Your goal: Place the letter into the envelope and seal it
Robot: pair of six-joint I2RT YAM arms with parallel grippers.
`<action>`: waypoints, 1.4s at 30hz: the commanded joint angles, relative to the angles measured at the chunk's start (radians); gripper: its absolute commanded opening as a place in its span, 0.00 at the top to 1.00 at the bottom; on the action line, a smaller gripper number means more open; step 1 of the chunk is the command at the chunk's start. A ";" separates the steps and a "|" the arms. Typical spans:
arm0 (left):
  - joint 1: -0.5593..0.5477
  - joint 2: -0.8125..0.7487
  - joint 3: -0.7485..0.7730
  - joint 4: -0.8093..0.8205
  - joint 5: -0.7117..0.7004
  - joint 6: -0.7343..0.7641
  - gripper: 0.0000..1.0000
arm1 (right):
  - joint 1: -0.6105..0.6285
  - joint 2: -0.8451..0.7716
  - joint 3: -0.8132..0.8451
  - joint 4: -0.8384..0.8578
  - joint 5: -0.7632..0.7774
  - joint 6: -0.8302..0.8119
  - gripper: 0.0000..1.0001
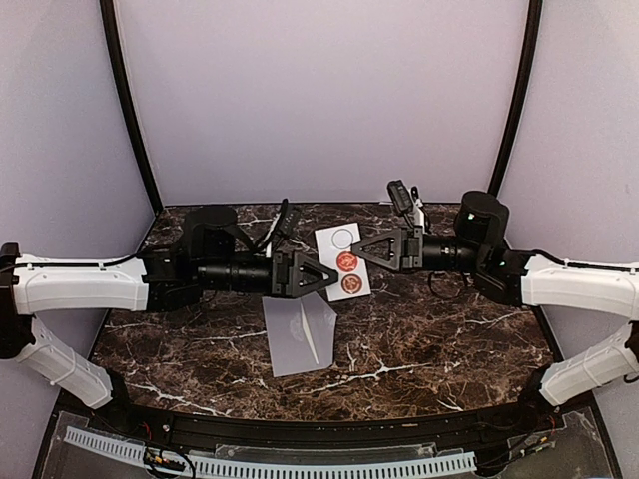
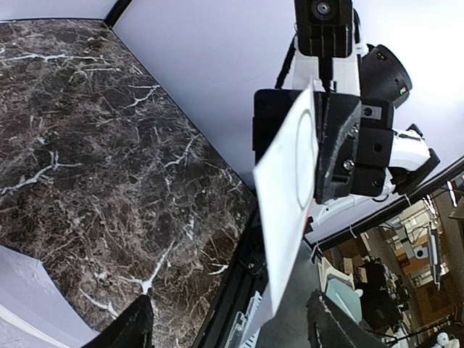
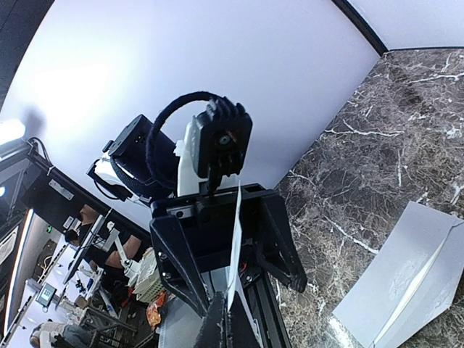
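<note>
The grey-lavender envelope (image 1: 300, 332) lies flat on the marble table, flap side up; it also shows in the right wrist view (image 3: 406, 283) and the left wrist view (image 2: 22, 297). The letter's white edge shows in the envelope's open mouth. Above the table hangs a white sticker strip (image 1: 342, 261) with two red round seals (image 1: 347, 263), and my right gripper (image 1: 359, 251) (image 3: 230, 322) is shut on its edge. My left gripper (image 1: 327, 277) (image 2: 232, 330) is open, its fingers (image 2: 134, 326) standing either side of the strip's (image 2: 290, 203) lower end without touching it.
Purple walls and two black curved posts (image 1: 130, 110) enclose the table. A black rim and a white slotted rail (image 1: 270, 464) run along the near edge. Both arms meet at the table's middle, above and behind the envelope.
</note>
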 commanded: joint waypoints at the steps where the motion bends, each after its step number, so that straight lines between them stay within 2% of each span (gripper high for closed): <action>1: -0.001 -0.051 -0.060 0.170 0.098 -0.039 0.40 | 0.027 0.032 0.043 0.072 -0.016 0.008 1.00; 4: -0.001 -0.054 -0.077 0.215 0.101 -0.064 0.49 | 0.033 0.041 0.045 0.084 -0.018 0.014 1.00; 8: -0.002 -0.052 -0.094 0.273 0.094 -0.084 0.52 | 0.038 0.050 0.044 0.096 -0.024 0.023 1.00; 14: -0.001 -0.037 -0.098 0.326 0.076 -0.105 0.64 | 0.041 0.060 0.038 0.121 -0.031 0.037 1.00; 25: -0.003 -0.023 -0.120 0.380 0.072 -0.139 0.99 | 0.041 0.061 0.031 0.082 -0.006 0.035 1.00; 28: -0.002 -0.026 -0.132 0.389 0.062 -0.149 1.00 | 0.041 0.057 0.035 0.054 -0.001 0.029 1.00; 29: -0.002 -0.027 -0.135 0.391 0.059 -0.151 1.00 | 0.040 0.053 0.034 0.046 0.004 0.029 0.98; 30: -0.002 -0.028 -0.139 0.394 0.056 -0.154 1.00 | 0.040 0.045 0.035 0.030 0.011 0.024 0.92; 33: -0.002 -0.033 -0.146 0.393 0.051 -0.160 1.00 | 0.031 0.006 0.041 -0.056 0.059 -0.014 0.65; 35: -0.002 -0.037 -0.150 0.386 0.044 -0.165 1.00 | 0.022 -0.033 0.040 -0.112 0.100 -0.042 0.51; 37: -0.001 -0.041 -0.154 0.374 0.033 -0.169 1.00 | 0.018 -0.067 0.053 -0.197 0.153 -0.087 0.47; 40: -0.001 -0.045 -0.160 0.370 0.036 -0.170 1.00 | 0.021 -0.099 0.083 -0.318 0.214 -0.149 0.45; 42: -0.001 -0.046 -0.163 0.366 0.039 -0.171 1.00 | 0.028 -0.104 0.102 -0.361 0.212 -0.176 0.54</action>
